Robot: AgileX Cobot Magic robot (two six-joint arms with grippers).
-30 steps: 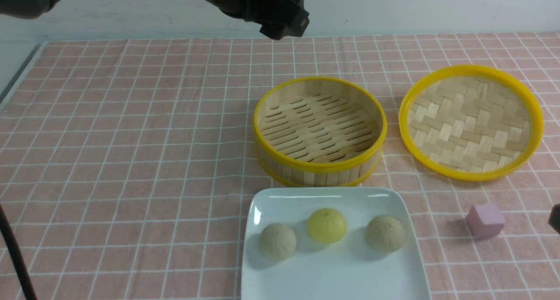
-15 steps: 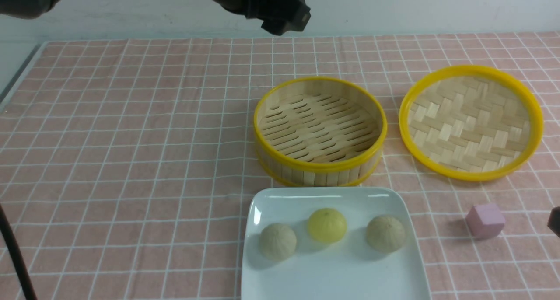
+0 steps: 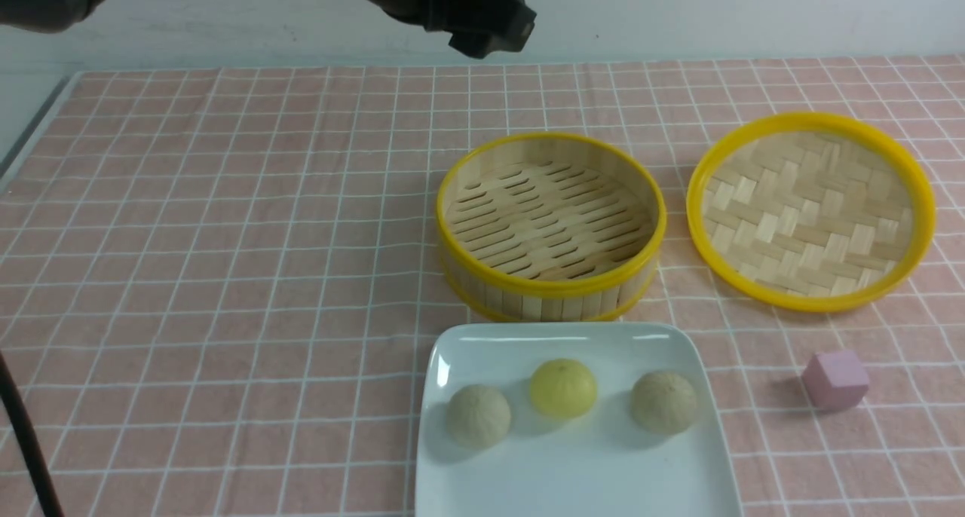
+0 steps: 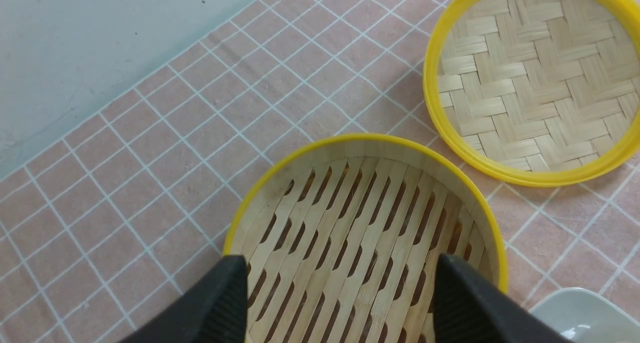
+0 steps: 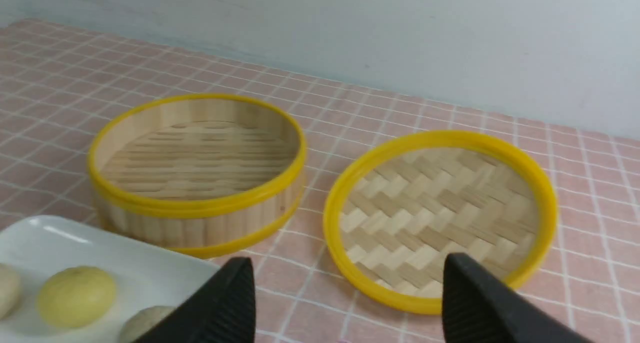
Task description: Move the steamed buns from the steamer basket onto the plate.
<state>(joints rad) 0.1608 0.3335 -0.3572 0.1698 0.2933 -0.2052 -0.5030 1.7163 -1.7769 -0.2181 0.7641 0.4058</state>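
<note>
On table (image 3: 226,276), glossy white plate (image 3: 573,479) just before round steamer basket (image 3: 550,287), mouth up. Across plate, left-to-right row of steamed buns (image 3: 562,388): tan, yellow, tan. Left pincer (image 4: 340,283), right pincer (image 5: 347,288): both spread apart.

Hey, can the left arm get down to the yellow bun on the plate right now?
Probably yes. The left fingers stand open and empty over the steamer basket. The yellow bun sits uncovered on the plate, with gaps to the beige buns either side. Nothing seems to block a descent.
</note>
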